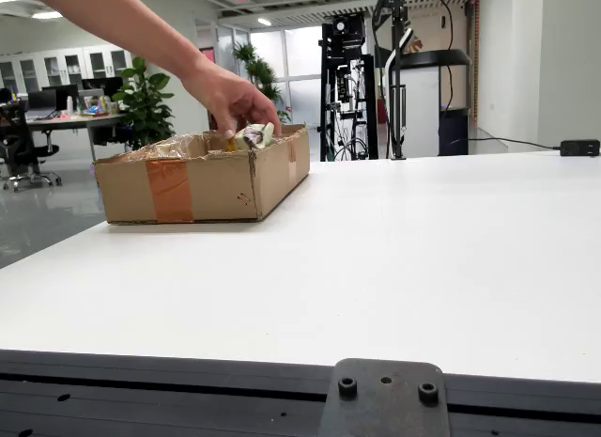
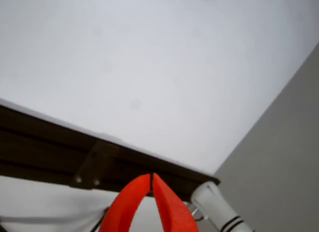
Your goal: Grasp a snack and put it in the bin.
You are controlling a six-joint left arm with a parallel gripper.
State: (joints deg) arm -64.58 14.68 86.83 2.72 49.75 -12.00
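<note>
Crinkled foil snack packet (image 1: 255,134) is being held by a person's hand (image 1: 230,97) over the cardboard box (image 1: 202,179); judged light, soft, slippery, best pinched mid-body. Orange gripper (image 2: 151,181) is being seen with tips touching, holding nothing

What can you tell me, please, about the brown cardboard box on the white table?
The brown cardboard box is shallow, rectangular and open-topped, with a strip of tan tape down its front wall and worn edges. In the side view it sits flat near the far left of the white table. Crinkly wrapped snacks show above its rim, and a person's hand reaches in at its right side, gripping one packet.
</note>
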